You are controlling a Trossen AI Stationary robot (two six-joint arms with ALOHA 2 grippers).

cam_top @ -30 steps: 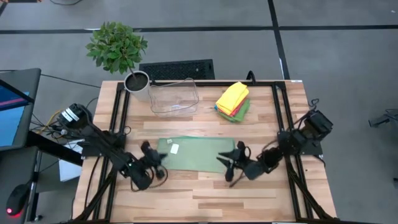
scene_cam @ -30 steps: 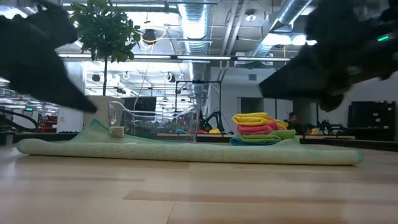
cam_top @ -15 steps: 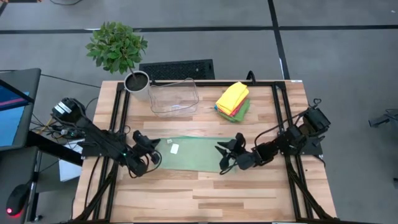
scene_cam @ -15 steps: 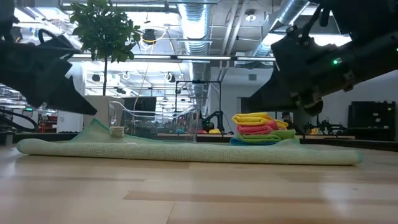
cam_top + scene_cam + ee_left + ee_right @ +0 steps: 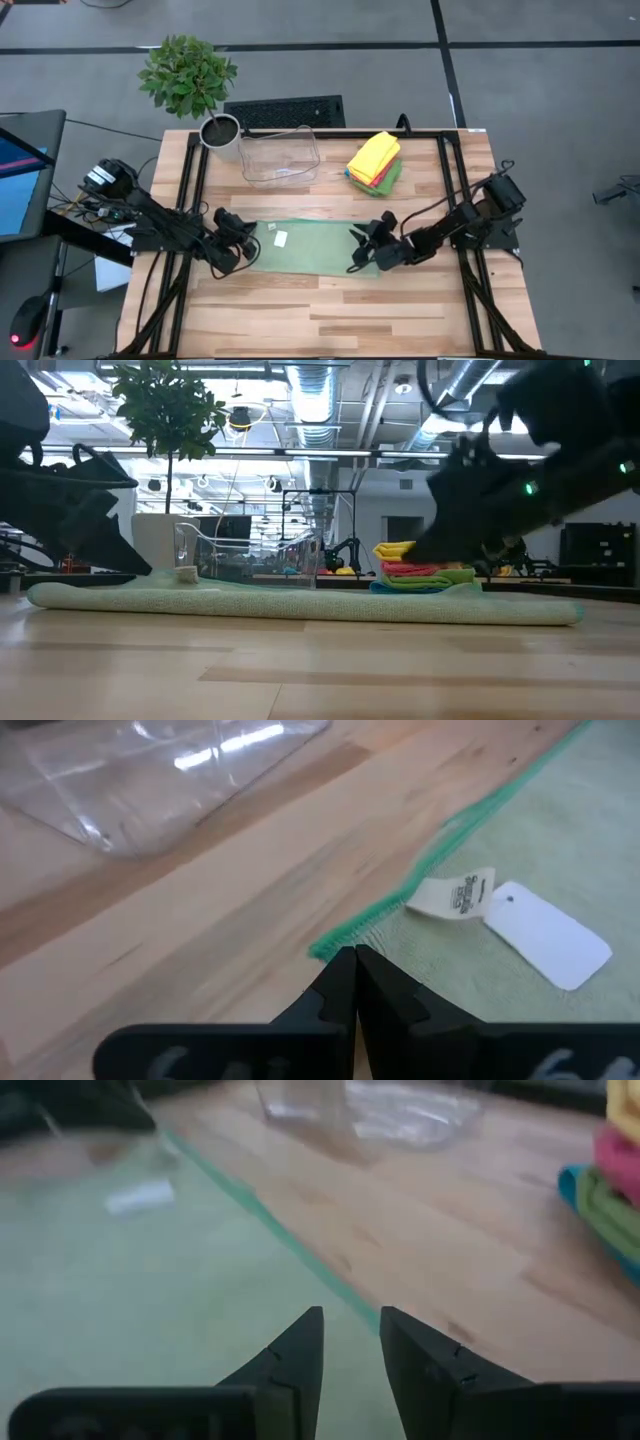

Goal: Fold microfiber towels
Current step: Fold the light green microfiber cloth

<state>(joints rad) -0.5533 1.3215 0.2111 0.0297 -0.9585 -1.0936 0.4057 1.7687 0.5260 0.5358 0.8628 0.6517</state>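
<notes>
The pale sage green microfiber towel (image 5: 312, 248) lay spread flat on the light wooden slatted table (image 5: 330, 320), with the stack of folded yellow, pink and green towels (image 5: 375, 160) well apart near the far edge. The left gripper (image 5: 355, 982) sat clenched right at the towel's corner beside the small white tag (image 5: 545, 934), apparently gripping nothing. The right gripper (image 5: 350, 1342) hovered part-open over the opposite edge, empty. The risk, as I judged it: shut fingers could shove and bunch the corner, and mismatched pinches would fold it crooked.
</notes>
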